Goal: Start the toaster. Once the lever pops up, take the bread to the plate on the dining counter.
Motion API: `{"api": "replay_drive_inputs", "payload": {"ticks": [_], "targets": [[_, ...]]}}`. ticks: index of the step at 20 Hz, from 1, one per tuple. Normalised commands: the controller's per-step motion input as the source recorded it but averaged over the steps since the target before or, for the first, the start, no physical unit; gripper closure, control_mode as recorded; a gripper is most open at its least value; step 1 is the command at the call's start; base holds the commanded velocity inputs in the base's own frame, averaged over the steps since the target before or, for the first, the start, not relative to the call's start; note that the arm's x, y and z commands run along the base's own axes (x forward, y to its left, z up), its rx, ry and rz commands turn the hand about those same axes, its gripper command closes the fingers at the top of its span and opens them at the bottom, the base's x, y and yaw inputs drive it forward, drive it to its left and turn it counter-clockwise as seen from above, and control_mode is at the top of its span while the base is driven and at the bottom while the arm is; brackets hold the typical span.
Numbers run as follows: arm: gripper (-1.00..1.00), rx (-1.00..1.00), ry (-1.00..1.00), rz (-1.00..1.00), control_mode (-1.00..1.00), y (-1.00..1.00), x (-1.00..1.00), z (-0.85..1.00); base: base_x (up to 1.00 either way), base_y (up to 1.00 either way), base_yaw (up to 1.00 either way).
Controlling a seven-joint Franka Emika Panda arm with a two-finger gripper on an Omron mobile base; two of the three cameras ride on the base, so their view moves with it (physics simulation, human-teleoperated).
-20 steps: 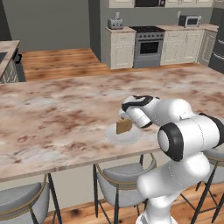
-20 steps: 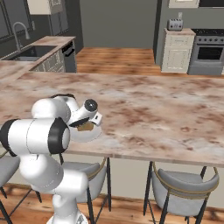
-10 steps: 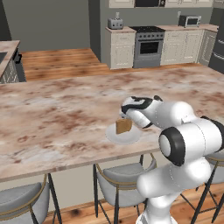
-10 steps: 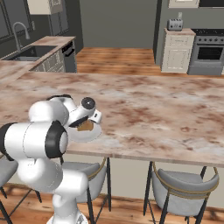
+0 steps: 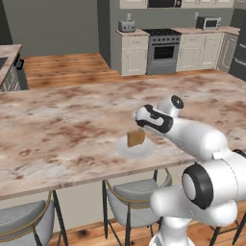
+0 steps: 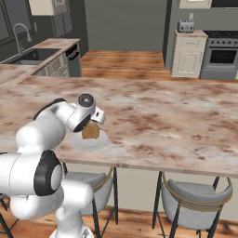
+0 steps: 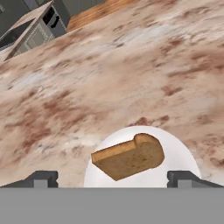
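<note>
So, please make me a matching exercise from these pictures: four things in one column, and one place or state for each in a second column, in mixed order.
Things:
1. bread
2. plate
3. gripper
4. toaster

Places or states:
a. open, just above the plate
b. on the far cream cabinet beside the stove
c. on the plate, leaning
d. near the front edge of the dining counter

Pairs: 1-c, 2-d, 3-a, 4-b
</note>
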Motion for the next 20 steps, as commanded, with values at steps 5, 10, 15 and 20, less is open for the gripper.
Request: {"api": "replay_drive_inputs", "payload": {"ticks": [5, 10, 15, 20], "targets": [[-1.00, -0.06, 0.00, 0.00, -1.00, 0.00, -0.61, 0.73, 0.00, 0.00, 0.00], [-1.00, -0.09, 0.02, 0.00, -1.00, 0.03, -0.87, 0.56, 0.00, 0.00, 0.00], [-1.00, -0.07, 0.04, 0.00, -1.00, 0.05, -0.97, 0.35, 0.00, 0.00, 0.00], [-1.00, -0.05, 0.01, 0.00, -1.00, 0.04, -0.98, 0.30, 0.00, 0.00, 0.00]]}}
